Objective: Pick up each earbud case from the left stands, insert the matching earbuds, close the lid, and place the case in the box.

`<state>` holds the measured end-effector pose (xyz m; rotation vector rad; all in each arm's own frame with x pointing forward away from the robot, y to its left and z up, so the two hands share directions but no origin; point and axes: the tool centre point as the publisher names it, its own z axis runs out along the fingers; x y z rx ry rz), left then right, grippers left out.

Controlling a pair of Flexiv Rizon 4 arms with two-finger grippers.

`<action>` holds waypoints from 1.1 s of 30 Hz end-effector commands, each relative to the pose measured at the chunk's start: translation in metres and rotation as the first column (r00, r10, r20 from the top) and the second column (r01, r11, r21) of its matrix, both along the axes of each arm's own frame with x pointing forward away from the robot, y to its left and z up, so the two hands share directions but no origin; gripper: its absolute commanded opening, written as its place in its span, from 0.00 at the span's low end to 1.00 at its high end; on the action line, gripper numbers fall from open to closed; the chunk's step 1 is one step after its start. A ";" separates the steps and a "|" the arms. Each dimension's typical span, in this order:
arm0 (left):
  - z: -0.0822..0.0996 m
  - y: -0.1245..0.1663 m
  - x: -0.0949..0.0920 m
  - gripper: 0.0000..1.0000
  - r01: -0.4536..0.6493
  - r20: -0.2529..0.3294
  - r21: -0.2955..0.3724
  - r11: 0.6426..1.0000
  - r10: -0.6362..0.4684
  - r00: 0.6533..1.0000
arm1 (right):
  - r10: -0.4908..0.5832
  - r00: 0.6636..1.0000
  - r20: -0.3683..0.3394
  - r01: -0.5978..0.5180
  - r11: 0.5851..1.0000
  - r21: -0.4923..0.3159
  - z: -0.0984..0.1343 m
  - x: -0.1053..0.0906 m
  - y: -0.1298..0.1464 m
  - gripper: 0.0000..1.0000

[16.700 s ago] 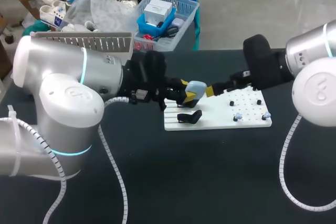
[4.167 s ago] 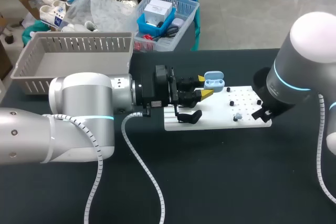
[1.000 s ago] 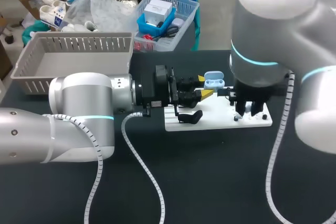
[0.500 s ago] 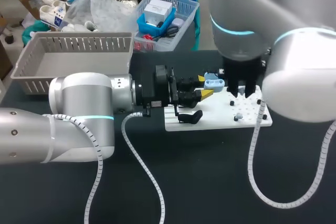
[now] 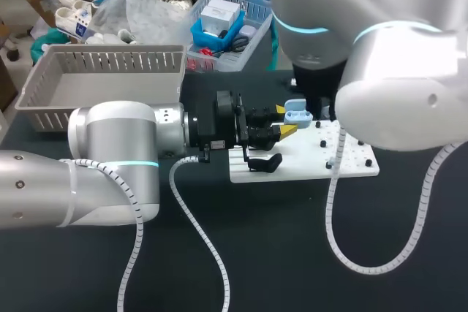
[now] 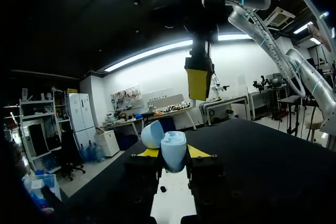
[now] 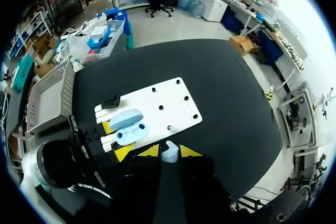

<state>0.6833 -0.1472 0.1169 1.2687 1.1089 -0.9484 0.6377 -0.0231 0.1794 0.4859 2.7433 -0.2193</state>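
My left gripper (image 6: 173, 153) is shut on the base of a light blue earbud case (image 6: 174, 149), holding it with its lid (image 6: 151, 134) swung open. In the head view the case (image 5: 297, 115) hangs over the back edge of the white peg board (image 5: 303, 162). High above the case, my right gripper (image 7: 169, 151) is shut on a small pale earbud (image 7: 169, 155). Below it the open case (image 7: 126, 126) lies between the left gripper's yellow fingertips (image 7: 124, 151). One yellow fingertip of the right gripper (image 6: 198, 82) shows above the case. My right arm (image 5: 365, 49) hides its own gripper in the head view.
A black stand piece (image 5: 264, 162) sits at the board's left end. Another pale earbud (image 7: 171, 128) and black pegs (image 7: 160, 107) stand on the board. The grey slatted basket (image 5: 110, 82) is at the back left; a clear bin of boxes (image 5: 234, 23) lies behind the table.
My right arm has swung left from the board's right end to a spot above the open case, carrying the earbud. The left arm and the case have moved a short way together.
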 end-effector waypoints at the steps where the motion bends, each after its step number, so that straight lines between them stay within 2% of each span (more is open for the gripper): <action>1: -0.001 0.000 -0.001 0.00 -0.004 0.002 -0.003 1.000 0.004 1.000 | -0.034 0.999 -0.004 0.034 0.999 -0.008 -0.003 0.010 0.008 0.00; 12: -0.001 0.000 -0.001 0.00 -0.004 0.002 -0.003 1.000 0.004 1.000 | -0.076 0.997 0.019 0.075 0.997 0.028 -0.007 0.018 0.016 0.00; 33: -0.001 0.000 -0.001 0.00 -0.004 0.002 -0.003 1.000 0.004 1.000 | -0.082 0.996 0.027 0.082 0.996 0.027 -0.014 0.031 0.024 0.00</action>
